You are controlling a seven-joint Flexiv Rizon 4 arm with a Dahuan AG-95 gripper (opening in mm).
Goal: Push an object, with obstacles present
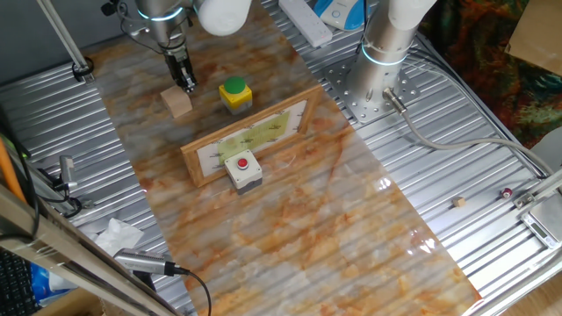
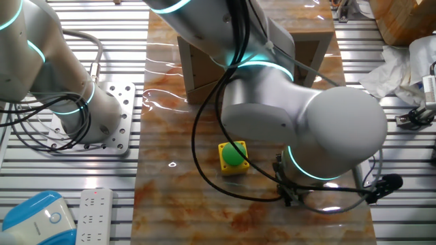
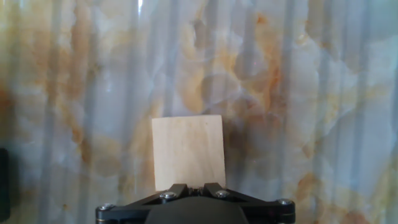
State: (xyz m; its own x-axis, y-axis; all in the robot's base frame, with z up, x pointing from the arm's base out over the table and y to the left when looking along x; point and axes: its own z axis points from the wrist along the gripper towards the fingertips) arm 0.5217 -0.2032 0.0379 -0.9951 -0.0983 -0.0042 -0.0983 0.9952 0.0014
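Robot lab; slotted alu bench (image 1: 492, 189); cables (image 2: 204, 146)

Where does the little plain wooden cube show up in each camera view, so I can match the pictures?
One fixed view: wooden cube upper left, beside the claw.
The other fixed view: not visible; the arm's big joint blocks that spot.
Hand view: cube centre, just beyond the claw.
Shared landmark: the yellow box with green button, in both fixed views.

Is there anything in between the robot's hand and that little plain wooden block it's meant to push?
No. The hand is right beside the small light-tan wooden cube, with nothing visible between them. In the hand view the cube sits directly at the closed fingertips. The yellow box with the green button stands off to the side.
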